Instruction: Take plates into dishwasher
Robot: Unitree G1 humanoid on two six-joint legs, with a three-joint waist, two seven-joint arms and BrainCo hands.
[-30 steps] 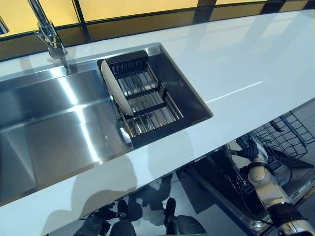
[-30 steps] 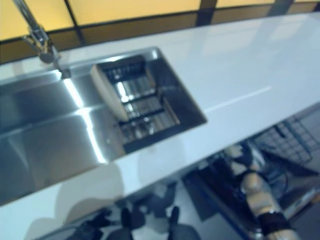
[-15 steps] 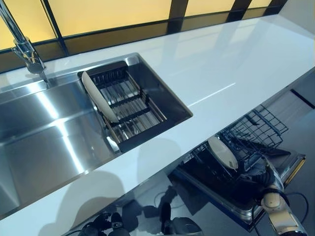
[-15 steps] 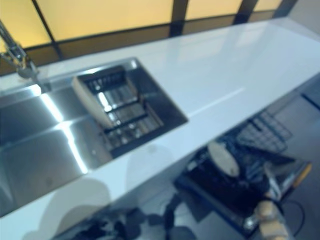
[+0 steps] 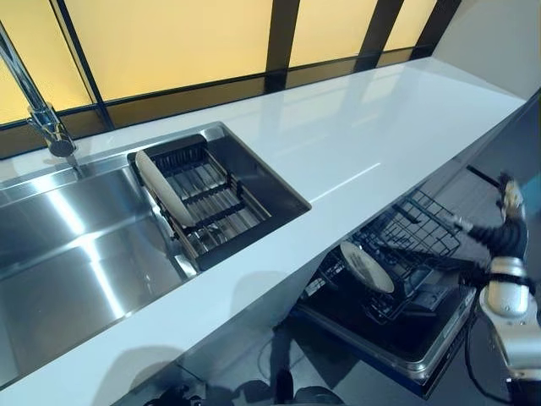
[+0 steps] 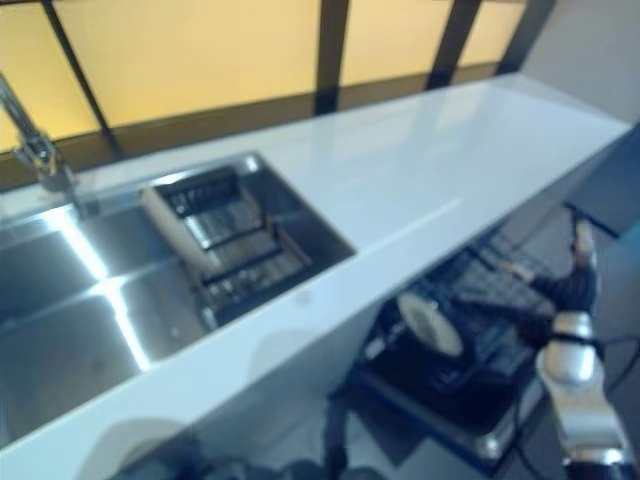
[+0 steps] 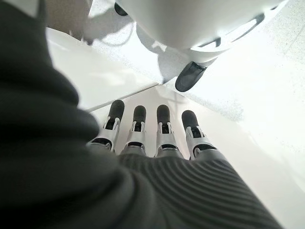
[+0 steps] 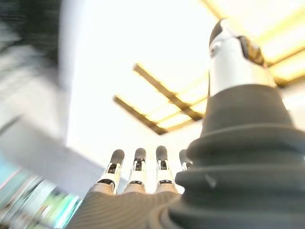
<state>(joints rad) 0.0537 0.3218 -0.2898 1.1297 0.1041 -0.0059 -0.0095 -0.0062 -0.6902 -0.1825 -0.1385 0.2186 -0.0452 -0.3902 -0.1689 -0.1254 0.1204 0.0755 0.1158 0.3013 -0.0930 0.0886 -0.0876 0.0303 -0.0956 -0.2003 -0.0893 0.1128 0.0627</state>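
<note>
Right hand point(image 5: 510, 203): raised beside the open dishwasher, at the far right of the head views; fingers point(image 8: 137, 164) straight and spread in its own wrist view, holding nothing.

Left hand point(image 7: 157, 143): shows in its wrist view and at the bottom edge of the left eye view, fingers straight and side by side, empty, hanging below the bench edge.

Plates, two seen. One plate point(image 5: 366, 267) stands on edge in the dishwasher's lower rack point(image 5: 414, 237), which is pulled out under the bench point(image 5: 372, 144). A second plate point(image 5: 159, 188) leans upright in the dark drainer point(image 5: 215, 199) sitting inside the steel sink point(image 5: 59, 254), at the drainer's side nearer the tap point(image 5: 42, 118).

Step in hand, as a judgement: one plate is loaded and the right hand is clear of the rack; the task is part done, with the sink plate left to fetch. The next move calls for a reach across the bench to the drainer, a grip on the plate's rim (it stands between ribs, so it should lift up and out, not slide sideways), then a carry down to a free slot in the rack without knocking the loaded plate.

Views compared: the head views give both plates and the rack; neither wrist view shows any plate. The right wrist view points at the lit yellow wall panels behind the bench. The right eye view is soft, so the sink plate there is probably the pale strip at the drainer's edge.
</note>
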